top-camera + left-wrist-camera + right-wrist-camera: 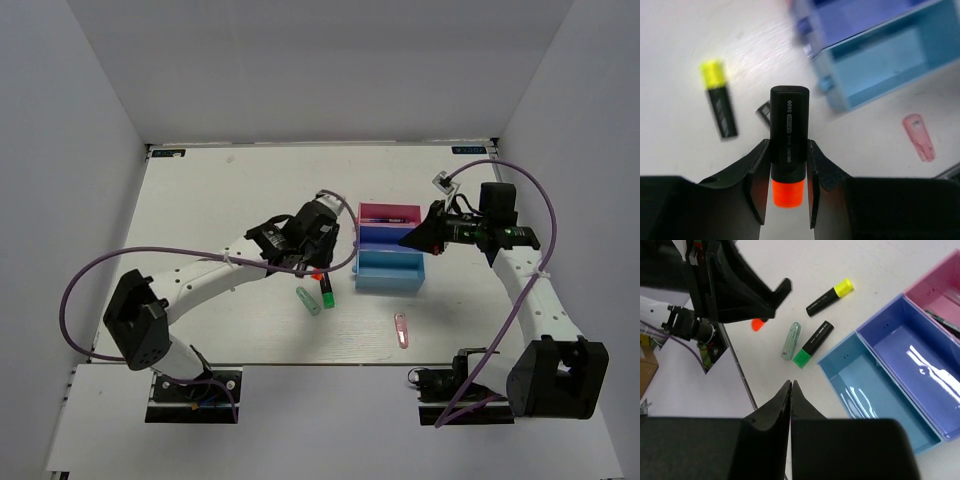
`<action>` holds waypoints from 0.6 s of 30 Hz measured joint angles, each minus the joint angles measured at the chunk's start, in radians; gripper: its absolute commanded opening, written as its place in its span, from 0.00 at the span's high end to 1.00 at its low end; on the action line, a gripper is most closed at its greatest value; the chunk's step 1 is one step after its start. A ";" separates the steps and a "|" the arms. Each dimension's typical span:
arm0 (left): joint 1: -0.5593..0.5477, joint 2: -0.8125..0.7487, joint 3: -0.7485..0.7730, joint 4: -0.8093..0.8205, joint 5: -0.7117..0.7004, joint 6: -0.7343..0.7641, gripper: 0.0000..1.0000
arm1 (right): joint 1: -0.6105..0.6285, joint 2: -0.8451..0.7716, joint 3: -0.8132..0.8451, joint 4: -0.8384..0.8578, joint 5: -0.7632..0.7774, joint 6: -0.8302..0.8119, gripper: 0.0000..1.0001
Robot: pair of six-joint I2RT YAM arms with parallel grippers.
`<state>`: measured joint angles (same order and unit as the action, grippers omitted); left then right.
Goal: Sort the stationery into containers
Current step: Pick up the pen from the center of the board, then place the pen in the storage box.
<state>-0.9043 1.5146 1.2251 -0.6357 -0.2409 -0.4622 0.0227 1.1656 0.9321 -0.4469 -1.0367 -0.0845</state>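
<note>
Left of the row of trays (358, 240), the left claw (788, 150) is clamped on the black barrel of an orange highlighter (788, 125). The orange end points back toward the wrist, and the marker appears to be lifted off the table (220, 200). The step in hand looks like carrying this marker to a tray. Below the claw and farther from the trays lies a yellow highlighter (719, 100). A pale green stick (308, 300) and a green highlighter (327, 295) lie side by side just left of the trays' near end. A pink clip (402, 330) lies alone on the near side of the trays. In the row, the pink tray (372, 207) at the far end already holds a thin pen (944, 322). The dark blue tray (875, 327) in the middle and the light blue tray (840, 365) nearest the arms show nothing inside. At the right side of the row, the right claw (790, 387) hangs with its fingers pressed together and holds nothing. The next move probably calls for swinging the left claw rightward over one of the two blue trays. It would then lower until the marker is inside the walls and spread the fingers, while keeping clear of the right arm beside the row.
</note>
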 measured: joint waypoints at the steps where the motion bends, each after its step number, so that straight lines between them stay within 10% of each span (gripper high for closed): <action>1: 0.005 0.001 -0.004 0.066 0.044 0.077 0.99 | -0.003 0.000 0.000 -0.001 -0.019 -0.021 1.00; 8: 0.031 0.161 0.076 0.436 0.354 0.429 0.99 | -0.066 -0.033 -0.043 -0.021 -0.154 -0.237 1.00; 18: 0.063 0.410 0.185 0.729 0.518 0.522 0.99 | -0.146 -0.139 -0.130 0.043 -0.213 -0.323 1.00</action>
<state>-0.8413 1.9247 1.4105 0.0933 0.2771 0.0597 -0.1238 1.0264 0.8021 -0.4034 -1.2499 -0.4076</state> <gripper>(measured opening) 0.401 0.001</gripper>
